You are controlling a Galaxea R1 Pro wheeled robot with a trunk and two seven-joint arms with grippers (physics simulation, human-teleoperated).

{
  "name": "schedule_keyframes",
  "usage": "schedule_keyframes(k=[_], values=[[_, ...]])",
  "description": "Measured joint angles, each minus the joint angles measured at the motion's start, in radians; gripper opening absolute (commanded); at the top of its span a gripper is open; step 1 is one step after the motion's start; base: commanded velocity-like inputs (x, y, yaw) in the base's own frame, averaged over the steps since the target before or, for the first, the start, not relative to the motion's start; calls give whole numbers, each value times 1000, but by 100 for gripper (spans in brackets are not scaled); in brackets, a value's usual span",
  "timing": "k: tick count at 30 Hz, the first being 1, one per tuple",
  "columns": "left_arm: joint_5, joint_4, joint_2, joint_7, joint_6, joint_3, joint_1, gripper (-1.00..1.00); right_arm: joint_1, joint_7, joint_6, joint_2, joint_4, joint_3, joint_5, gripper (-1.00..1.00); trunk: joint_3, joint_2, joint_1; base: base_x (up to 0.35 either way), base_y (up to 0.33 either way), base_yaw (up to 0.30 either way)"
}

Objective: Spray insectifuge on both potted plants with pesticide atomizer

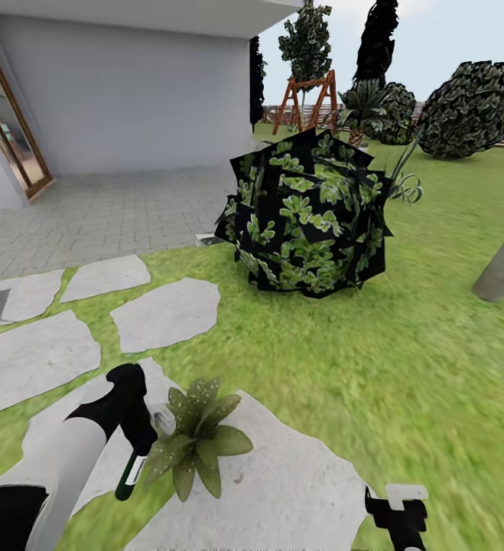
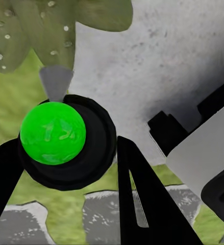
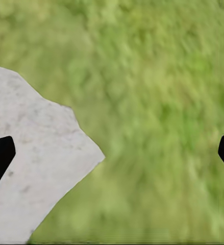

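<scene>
Holding the pesticide atomizer (image 1: pixel 131 468) pinched in my left claw (image 1: pixel 141 444), I point it at a potted plant (image 1: pixel 194 442) just beside it. The plant sits on a grey stepping stone (image 1: pixel 282 490) in the grass. My right claw (image 1: pixel 395 511) hangs spread wide over the lawn (image 3: pixel 157 102). A big leafy bush (image 1: pixel 305 214) stands farther off.
</scene>
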Motion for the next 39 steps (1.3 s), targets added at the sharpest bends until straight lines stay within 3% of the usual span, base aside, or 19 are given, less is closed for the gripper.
schedule_keyframes(k=[8,25,39], values=[[-1,0,0,0,0,1,0,-100,0,0,0,5,0,0,-1,100,0,0,0,-110,-228,20],[0,5,7,11,-4,-2,16,-100,0,0,0,7,-1,0,-1,100,0,0,0,-1,-269,268],[11,16,15,63,-4,11,18,-100,0,0,0,8,-1,0,-1,100,0,0,0,0,-22,268]])
